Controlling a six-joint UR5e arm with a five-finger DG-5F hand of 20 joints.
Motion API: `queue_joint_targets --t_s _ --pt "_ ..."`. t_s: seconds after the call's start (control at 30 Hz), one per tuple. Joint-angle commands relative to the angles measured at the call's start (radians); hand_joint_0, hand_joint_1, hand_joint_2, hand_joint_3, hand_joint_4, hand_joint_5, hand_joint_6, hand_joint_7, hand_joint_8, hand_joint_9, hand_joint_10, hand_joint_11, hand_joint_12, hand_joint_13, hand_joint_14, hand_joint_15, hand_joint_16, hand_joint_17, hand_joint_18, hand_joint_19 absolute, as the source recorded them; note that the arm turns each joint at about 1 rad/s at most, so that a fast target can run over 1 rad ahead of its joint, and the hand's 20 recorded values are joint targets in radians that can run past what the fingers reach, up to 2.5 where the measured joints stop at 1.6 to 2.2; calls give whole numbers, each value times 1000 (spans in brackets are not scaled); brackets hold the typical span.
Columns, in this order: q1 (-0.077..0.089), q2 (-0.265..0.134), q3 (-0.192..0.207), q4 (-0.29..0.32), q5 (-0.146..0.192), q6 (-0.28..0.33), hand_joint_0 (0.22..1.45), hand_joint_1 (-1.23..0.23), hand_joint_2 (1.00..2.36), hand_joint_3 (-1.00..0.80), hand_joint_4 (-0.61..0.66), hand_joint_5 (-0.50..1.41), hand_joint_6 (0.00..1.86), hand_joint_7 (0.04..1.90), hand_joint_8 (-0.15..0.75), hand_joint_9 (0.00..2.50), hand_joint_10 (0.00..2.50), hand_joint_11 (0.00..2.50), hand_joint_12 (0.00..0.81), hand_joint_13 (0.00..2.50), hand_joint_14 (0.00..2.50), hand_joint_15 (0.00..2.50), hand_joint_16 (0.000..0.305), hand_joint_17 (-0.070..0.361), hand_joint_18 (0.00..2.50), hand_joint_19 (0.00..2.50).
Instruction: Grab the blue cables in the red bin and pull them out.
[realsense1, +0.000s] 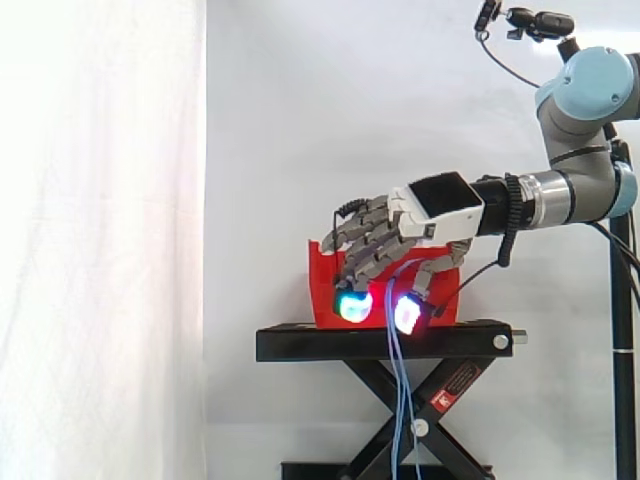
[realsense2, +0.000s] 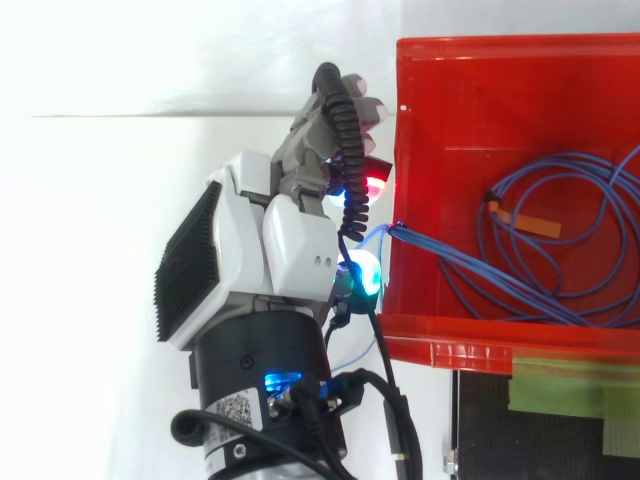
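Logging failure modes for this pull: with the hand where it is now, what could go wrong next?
1. The blue cables bend over the red bin's wall while the coil lies inside; pulling may snag there and drag the bin.
2. Strands hang past the black stand; they might catch on its legs.
3. The hand pinches thin strands, which may slip.

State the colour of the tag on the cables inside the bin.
Orange: the tag on the blue cables, clearest in the top view.
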Motion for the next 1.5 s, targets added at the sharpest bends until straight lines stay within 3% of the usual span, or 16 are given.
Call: queue_joint_targets --t_s 0.0,1.47 --pt "2 -1 2 0 0 0 779 -981 1000 -1000 251 861 12 764 289 795 25 679 375 512 18 397 53 119 540 662" --pt "8 -1 -2 -8 0 0 804 -961 1000 -1000 256 880 13 775 287 841 25 691 373 539 16 400 52 118 558 671"
